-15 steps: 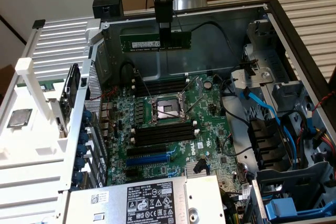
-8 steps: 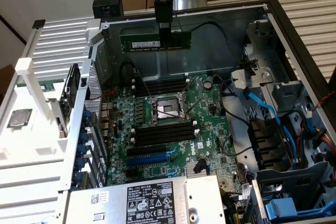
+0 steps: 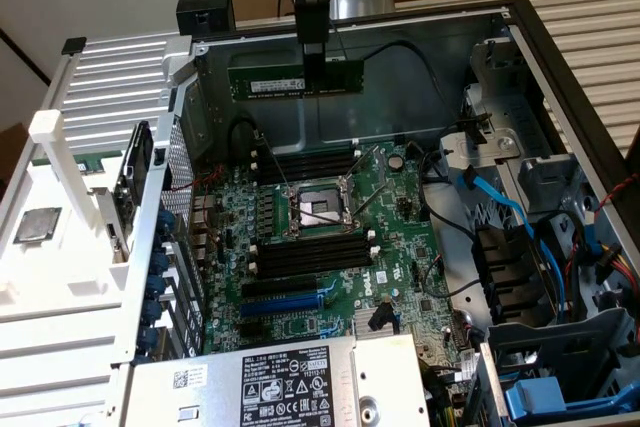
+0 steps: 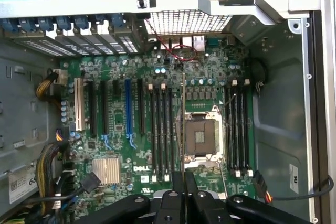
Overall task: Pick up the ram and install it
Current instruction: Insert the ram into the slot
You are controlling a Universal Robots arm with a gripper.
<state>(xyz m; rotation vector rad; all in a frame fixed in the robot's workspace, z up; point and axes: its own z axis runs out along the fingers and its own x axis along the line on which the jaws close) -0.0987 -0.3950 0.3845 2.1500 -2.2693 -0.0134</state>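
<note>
The ram (image 3: 270, 80), a long green stick with a pale label, hangs level and on edge above the open computer case, in front of its back wall. My gripper (image 3: 314, 79) is shut on it a little off its middle, toward the exterior view's right. It is held well above the motherboard (image 3: 400, 207). Beneath it lie two banks of black memory slots (image 3: 305, 163) (image 3: 310, 253), either side of the CPU socket (image 3: 315, 209). In the wrist view the gripper (image 4: 182, 181) looks straight down on the socket (image 4: 200, 135), with slot banks (image 4: 163, 129) (image 4: 239, 129) on both sides.
A power supply (image 3: 290, 382) fills the case's near end. Drive bays with blue cables (image 3: 520, 217) stand at the exterior view's right. A small square silver chip (image 3: 35, 224) rests on the white frame at the left. A black graphics card stands beside the case wall.
</note>
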